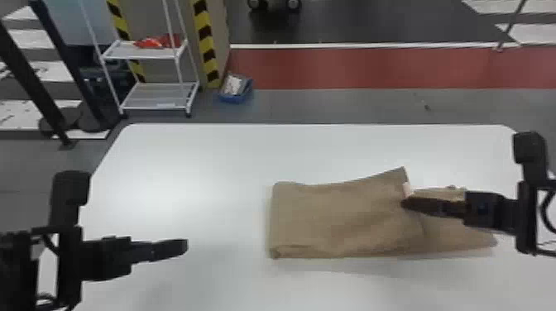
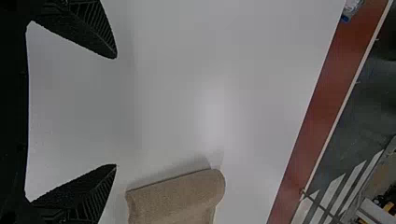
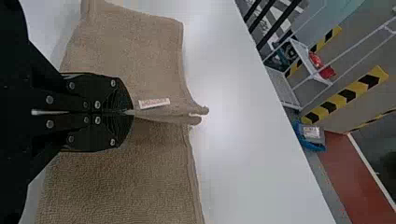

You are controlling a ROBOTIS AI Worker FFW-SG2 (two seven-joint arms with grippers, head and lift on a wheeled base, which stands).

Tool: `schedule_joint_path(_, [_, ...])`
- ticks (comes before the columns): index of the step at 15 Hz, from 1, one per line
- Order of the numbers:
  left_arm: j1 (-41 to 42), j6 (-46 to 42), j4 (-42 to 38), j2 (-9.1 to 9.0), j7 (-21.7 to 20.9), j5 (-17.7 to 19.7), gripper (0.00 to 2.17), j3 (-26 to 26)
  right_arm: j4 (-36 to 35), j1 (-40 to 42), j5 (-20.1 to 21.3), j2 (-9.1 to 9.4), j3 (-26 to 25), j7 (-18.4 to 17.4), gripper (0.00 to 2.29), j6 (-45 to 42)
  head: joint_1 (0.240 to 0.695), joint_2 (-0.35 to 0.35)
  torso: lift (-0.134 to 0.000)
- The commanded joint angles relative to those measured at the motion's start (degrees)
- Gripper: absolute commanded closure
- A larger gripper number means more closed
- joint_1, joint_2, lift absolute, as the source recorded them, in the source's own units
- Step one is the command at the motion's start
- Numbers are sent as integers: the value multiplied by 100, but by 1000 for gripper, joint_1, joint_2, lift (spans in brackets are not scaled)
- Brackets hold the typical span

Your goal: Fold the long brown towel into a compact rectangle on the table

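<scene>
The left end effector (image 1: 182, 247) hangs at the near left over the white surface (image 1: 178, 165), its fingers spread wide with nothing between them. Beyond it, past the far edge of the surface, stands a white wire rack (image 1: 157, 97) with something red (image 1: 153, 42) on its upper shelf, and just right of that a blue bin (image 1: 236, 93) sits on the floor.

Well to the right of the left end effector lies the brown towel (image 1: 331, 219), its rounded fold toward that end effector. The right end effector (image 1: 405, 202) comes in over the towel, closed tight on a pinched ridge of the cloth; a pale label (image 3: 154, 103) sits just ahead of its fingertips. More of the towel stretches below and to the left of this end effector, flat on the surface.
</scene>
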Motion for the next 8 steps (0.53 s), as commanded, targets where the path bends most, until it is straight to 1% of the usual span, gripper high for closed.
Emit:
schedule_joint_path(1, [1,42,-5,15,-9,23,43,60,-170,-3,-367,-98,-570,2,1328,38,695,50,-123])
schedule_joint_path(3, [124,42,-93,41,-18,102,43,174,-117,199,-288,-230,-553,2,1328,38,695,18,-123])
schedule_joint_path(6, [142,42,-119,24,-18,111,43,165,94,243,-218,-194,-368,-25,1332,38,695,1,-123])
schedule_joint_path(8, [142,42,-154,-20,-18,129,43,236,50,225,-297,-212,-386,-16,1328,38,695,6,-123])
